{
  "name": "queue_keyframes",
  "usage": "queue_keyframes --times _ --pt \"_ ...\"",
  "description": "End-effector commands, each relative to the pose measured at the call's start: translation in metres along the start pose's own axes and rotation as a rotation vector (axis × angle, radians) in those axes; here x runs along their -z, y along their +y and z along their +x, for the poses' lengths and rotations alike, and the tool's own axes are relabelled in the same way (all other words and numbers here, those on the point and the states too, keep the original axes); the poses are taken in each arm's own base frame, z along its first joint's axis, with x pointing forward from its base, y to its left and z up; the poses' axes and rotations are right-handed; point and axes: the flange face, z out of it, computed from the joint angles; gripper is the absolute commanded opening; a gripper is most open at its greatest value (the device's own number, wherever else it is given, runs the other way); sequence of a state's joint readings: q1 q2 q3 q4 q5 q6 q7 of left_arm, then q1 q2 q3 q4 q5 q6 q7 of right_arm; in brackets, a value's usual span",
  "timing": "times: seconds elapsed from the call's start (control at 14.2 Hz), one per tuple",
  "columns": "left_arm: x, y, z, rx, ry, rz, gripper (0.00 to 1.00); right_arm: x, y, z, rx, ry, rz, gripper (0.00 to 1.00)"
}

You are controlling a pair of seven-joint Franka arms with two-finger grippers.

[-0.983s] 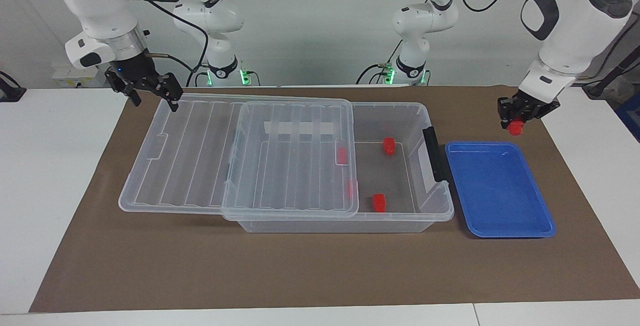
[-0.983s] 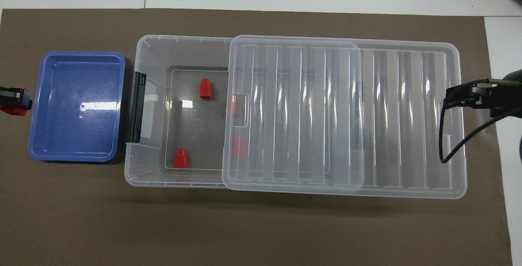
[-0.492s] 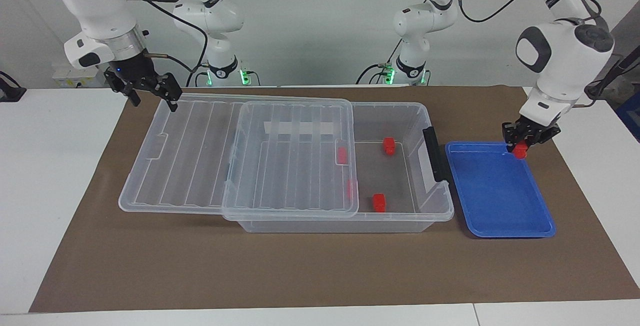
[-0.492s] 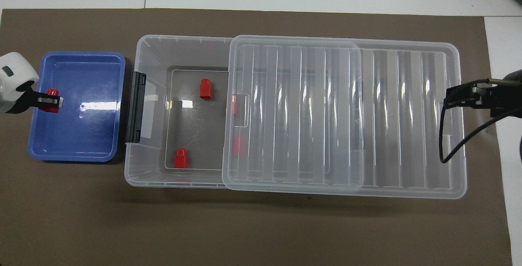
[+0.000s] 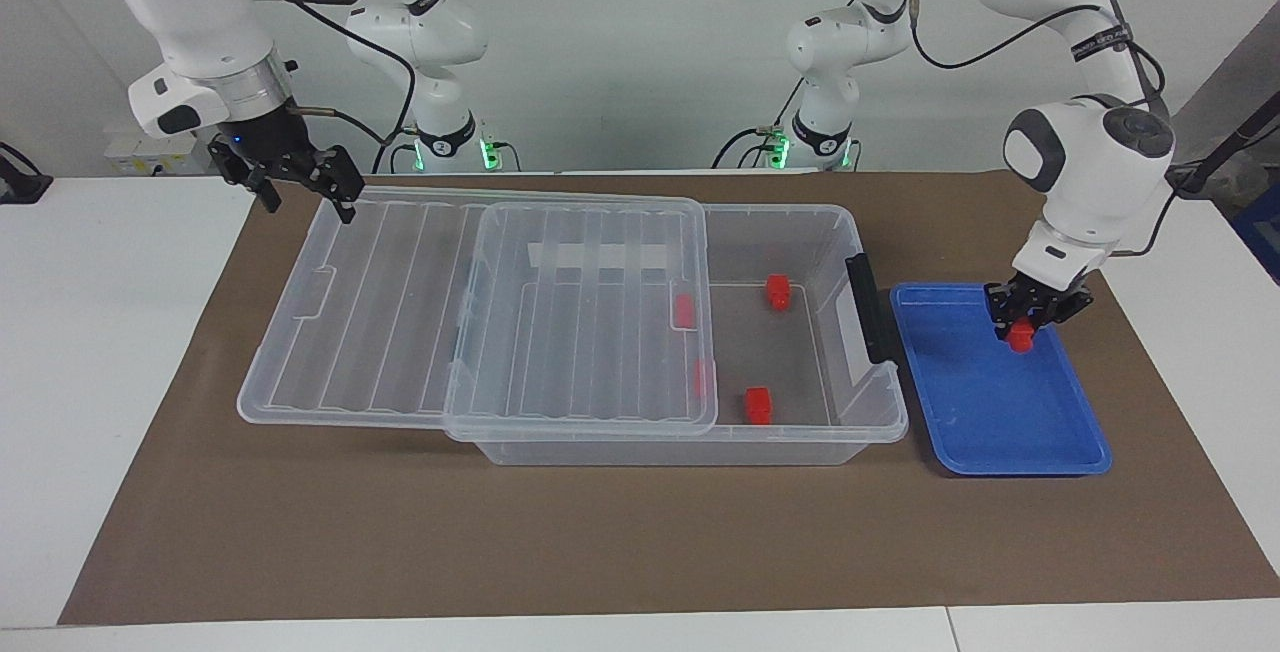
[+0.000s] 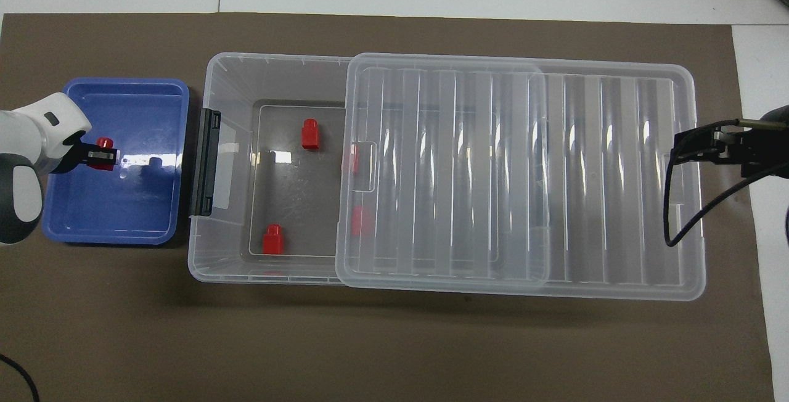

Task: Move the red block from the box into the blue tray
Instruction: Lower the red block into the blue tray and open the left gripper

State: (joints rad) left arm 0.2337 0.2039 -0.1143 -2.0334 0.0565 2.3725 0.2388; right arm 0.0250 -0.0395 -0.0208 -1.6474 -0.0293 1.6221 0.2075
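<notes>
- Over the tray (image 5: 1000, 432), your left gripper (image 5: 1021, 330) pinches a block (image 5: 1021, 337); you must only lower and release it.
- At the box (image 5: 800, 232) lid, your right gripper (image 5: 300, 194) waits, fingers spread.

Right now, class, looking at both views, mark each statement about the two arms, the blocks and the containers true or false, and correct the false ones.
1. The left pincer holds a red block over the blue tray. True.
2. The box is fully covered by its lid. False: the lid is slid aside toward the right arm's end, leaving part of the box uncovered.
3. The right pincer grips a block. False: it is open, over the lid's corner.
4. Two red blocks lie in the uncovered part of the box. True.
</notes>
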Motion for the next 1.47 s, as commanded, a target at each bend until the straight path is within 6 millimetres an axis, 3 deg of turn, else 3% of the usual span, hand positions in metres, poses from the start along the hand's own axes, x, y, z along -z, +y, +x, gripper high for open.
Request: queue_keyframes --times 0.0,1.05,1.4 --pt "-0.005 -0.002 -0.005 0.068 0.031 -0.060 0.00 0.000 0.003 -0.004 0.007 0.002 0.009 1.00" --pt "-0.054 -0.012 -0.028 0.009 0.032 -0.056 0.00 0.000 0.003 -0.004 0.007 0.002 0.009 1.00" --pt "-0.057 -0.012 -0.030 -0.006 0.041 -0.052 0.00 0.000 0.003 -0.004 0.007 0.002 0.009 1.00"
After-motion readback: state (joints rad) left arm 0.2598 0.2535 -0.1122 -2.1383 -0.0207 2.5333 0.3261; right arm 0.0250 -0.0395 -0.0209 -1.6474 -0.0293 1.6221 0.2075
